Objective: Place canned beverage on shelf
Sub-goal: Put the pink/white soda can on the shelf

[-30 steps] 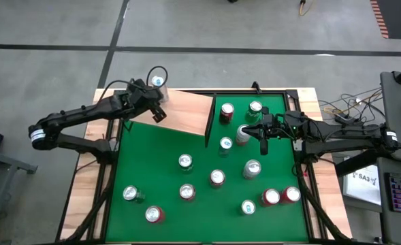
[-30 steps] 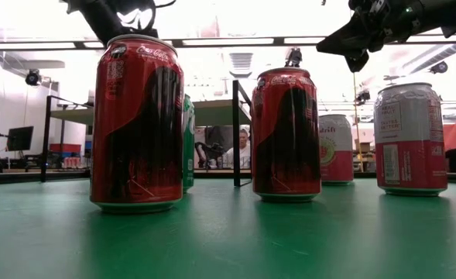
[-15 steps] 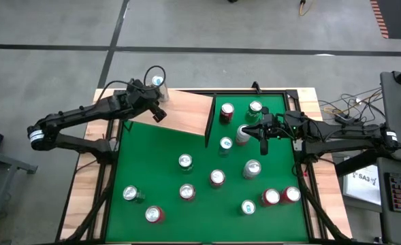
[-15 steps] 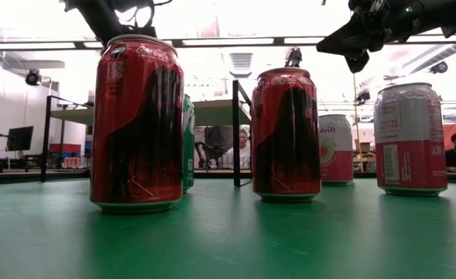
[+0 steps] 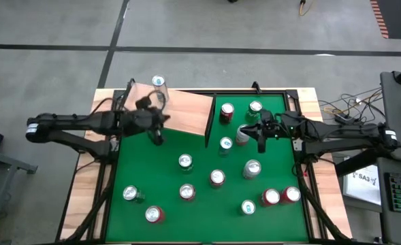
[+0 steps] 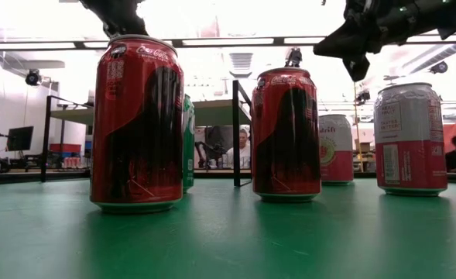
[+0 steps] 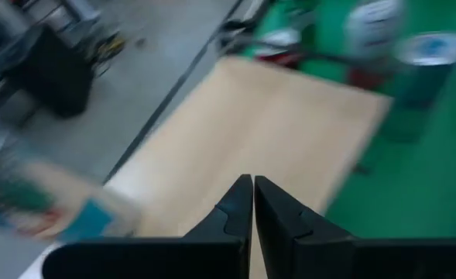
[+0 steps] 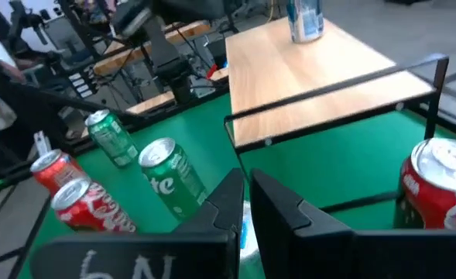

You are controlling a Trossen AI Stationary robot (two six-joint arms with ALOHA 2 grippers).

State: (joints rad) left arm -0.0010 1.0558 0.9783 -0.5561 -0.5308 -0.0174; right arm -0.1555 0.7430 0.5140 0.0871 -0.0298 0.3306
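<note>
A blue-and-silver can [image 5: 158, 82] stands upright on its base at the far left corner of the pale wood shelf [image 5: 183, 112], also seen in the right wrist view [image 8: 303, 19]. My left gripper [image 5: 157, 135] is shut and empty, by the shelf's near edge and apart from that can; its wrist view shows the shut fingers [image 7: 253, 190] over the board [image 7: 274, 124]. My right gripper [image 5: 262, 139] is shut and empty, held high [image 6: 355, 62] above the green table, next to a silver can [image 5: 243, 134].
The shelf's dark upright end panel [image 5: 210, 117] divides it from a red can [image 5: 227, 111] and a green can [image 5: 255, 109]. Several more cans stand across the green table [image 5: 159, 170], two red ones close in the low view [image 6: 138, 124]. People show in the room behind.
My left gripper, shut throughout, has swung away from the can at the shelf's far left corner toward the table's near edge and a little to the right. The can has stayed upright on the shelf. The right arm has kept its place.
</note>
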